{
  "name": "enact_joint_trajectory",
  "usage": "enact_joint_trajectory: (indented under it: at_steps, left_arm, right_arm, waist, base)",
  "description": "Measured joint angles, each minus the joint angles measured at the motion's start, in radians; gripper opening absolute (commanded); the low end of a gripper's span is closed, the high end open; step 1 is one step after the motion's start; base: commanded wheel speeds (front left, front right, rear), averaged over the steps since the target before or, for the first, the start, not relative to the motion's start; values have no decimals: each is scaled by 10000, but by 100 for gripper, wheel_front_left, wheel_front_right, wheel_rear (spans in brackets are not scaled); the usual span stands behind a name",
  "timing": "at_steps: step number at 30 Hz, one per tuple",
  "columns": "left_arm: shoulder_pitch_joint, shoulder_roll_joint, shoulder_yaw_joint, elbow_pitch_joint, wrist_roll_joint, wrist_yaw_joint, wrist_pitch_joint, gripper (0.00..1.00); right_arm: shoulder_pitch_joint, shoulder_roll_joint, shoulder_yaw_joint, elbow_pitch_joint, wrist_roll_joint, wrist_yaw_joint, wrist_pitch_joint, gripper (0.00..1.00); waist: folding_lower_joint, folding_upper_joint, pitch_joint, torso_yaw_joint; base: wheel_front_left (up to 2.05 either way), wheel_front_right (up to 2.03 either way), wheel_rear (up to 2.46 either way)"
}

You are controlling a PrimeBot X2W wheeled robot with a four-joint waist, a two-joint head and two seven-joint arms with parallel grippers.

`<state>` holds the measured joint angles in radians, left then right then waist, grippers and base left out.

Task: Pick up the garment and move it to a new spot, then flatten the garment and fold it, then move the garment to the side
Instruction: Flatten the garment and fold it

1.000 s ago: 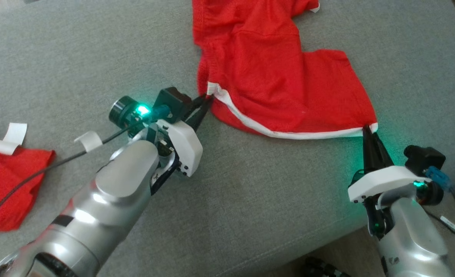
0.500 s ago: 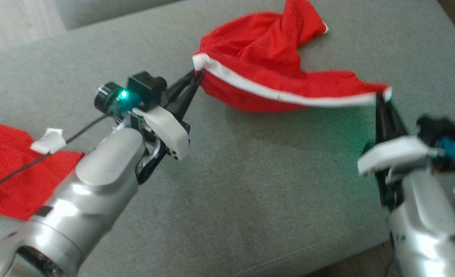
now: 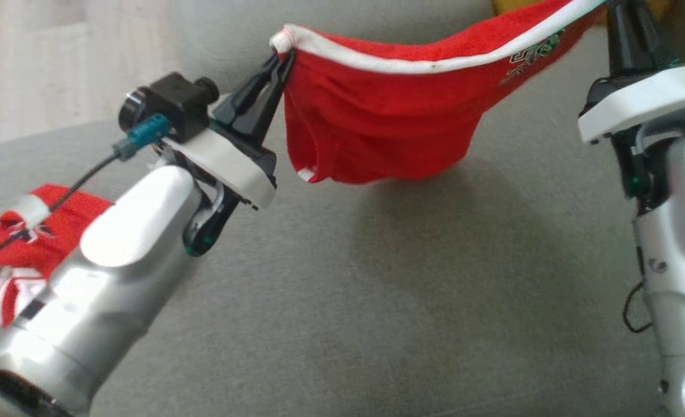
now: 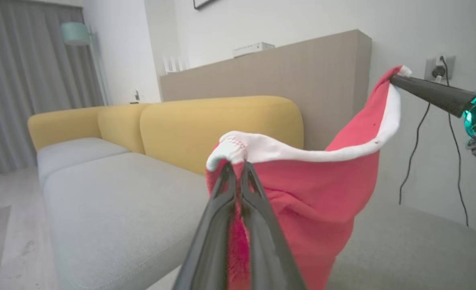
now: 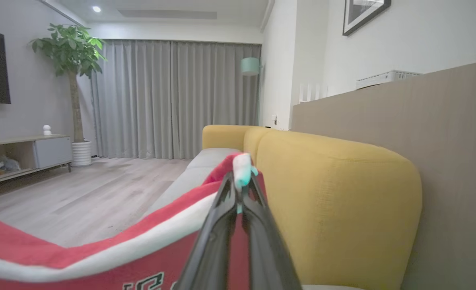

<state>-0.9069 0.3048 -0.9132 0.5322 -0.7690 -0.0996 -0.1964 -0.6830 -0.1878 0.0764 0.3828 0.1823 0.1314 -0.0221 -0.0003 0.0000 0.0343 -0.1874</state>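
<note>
Above the grey cushion, left gripper and right gripper each pinch one white hem end of the garment.

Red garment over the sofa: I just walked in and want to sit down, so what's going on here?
The robot holds the red garment by its white-trimmed edge, one end pinched in the shut left gripper, the other in the shut right gripper. It sags between them above the grey seat cushion, not yet laid flat. Another red cloth lies to the left.
</note>
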Motion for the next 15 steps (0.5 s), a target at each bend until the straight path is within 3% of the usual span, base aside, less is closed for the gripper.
enact_joint_trajectory:
  at_steps: [9, 15]
  left_arm:
    - [876, 1124, 40, -2631, -428, 706, 1030, 0]
    - [732, 1653, 194, -3793, -564, 1097, 1847, 0]
  right_arm:
    - [1360, -184, -79, -1350, 493, 0, 1127, 0]
    - [1481, -337, -424, -1856, 729, 0, 1858, 0]
  waist:
    - [0, 0, -271, 747]
    - [3, 0, 532, 886]
  base:
    - [0, 0, 0]
    - [0, 0, 0]
